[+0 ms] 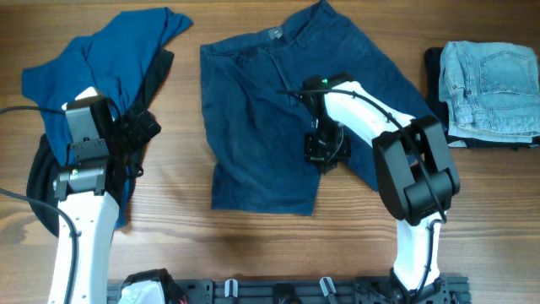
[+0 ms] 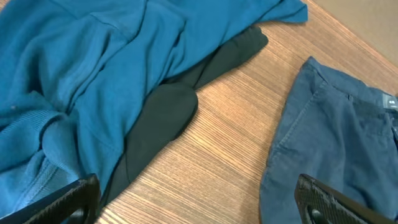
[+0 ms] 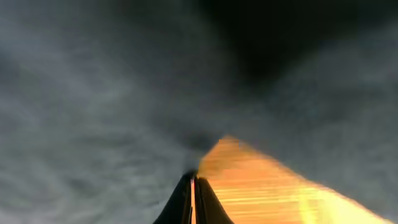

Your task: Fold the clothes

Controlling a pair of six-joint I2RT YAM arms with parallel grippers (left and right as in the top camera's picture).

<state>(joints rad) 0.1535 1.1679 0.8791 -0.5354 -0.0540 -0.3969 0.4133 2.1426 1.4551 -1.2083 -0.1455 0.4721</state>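
The dark navy shorts (image 1: 253, 127) lie spread in the middle of the table, waistband at the far side. My right gripper (image 1: 323, 150) is down at their crotch, between the two legs. In the right wrist view its fingers (image 3: 193, 182) are pressed together on the edge of the dark cloth (image 3: 93, 93). My left gripper (image 1: 137, 127) is open and empty over bare wood (image 2: 199, 199). It sits between the blue shirt (image 2: 81, 62) with the black garment (image 2: 155, 124) and the left edge of the shorts (image 2: 336, 137).
The blue shirt (image 1: 93, 59) lies crumpled at the far left over the black garment (image 1: 38, 194). Folded light-wash jeans (image 1: 489, 84) sit on a dark garment at the far right. Bare wood table (image 1: 253, 245) runs along the front.
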